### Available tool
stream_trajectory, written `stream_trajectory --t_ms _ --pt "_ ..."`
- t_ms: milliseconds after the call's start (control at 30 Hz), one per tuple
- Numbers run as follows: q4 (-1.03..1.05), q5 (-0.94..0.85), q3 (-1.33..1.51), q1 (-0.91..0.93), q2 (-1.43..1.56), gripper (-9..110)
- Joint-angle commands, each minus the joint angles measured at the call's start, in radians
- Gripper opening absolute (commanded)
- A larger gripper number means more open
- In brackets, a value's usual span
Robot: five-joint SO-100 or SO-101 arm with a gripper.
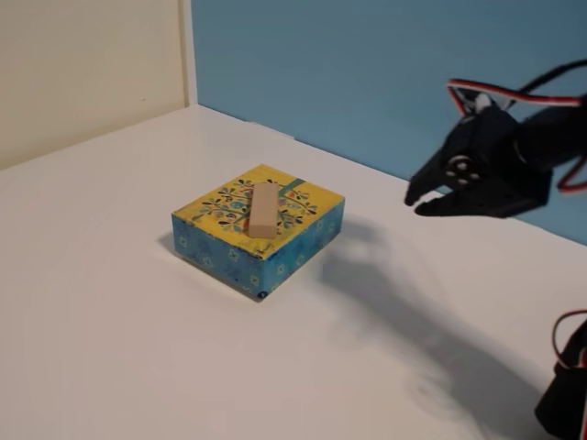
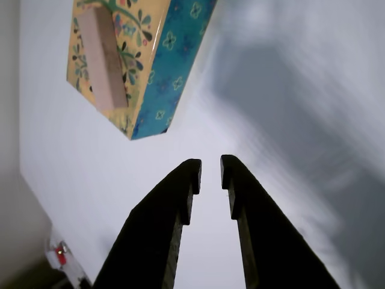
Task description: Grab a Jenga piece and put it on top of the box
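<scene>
Block (image 1: pixel 263 209) on box (image 1: pixel 258 229), hand (image 1: pixel 418 202) apart

The Jenga piece (image 1: pixel 263 209) lies on the box (image 1: pixel 220 247), which sits on the table (image 1: pixel 110 348).

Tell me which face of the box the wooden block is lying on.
The yellow tree-patterned lid of the box: the Jenga piece lies flat there, not against the blue patterned sides.
</scene>
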Motion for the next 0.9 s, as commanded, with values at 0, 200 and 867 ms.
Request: stream_trajectory --t_ms 0,200,867 --pt "-0.006 0.005 0.06 -0.003 0.117 2" --pt "0.037 0.015 0.21 -0.032 0.382 1" --pt "0.067 0.011 0.422 0.023 0.486 0"
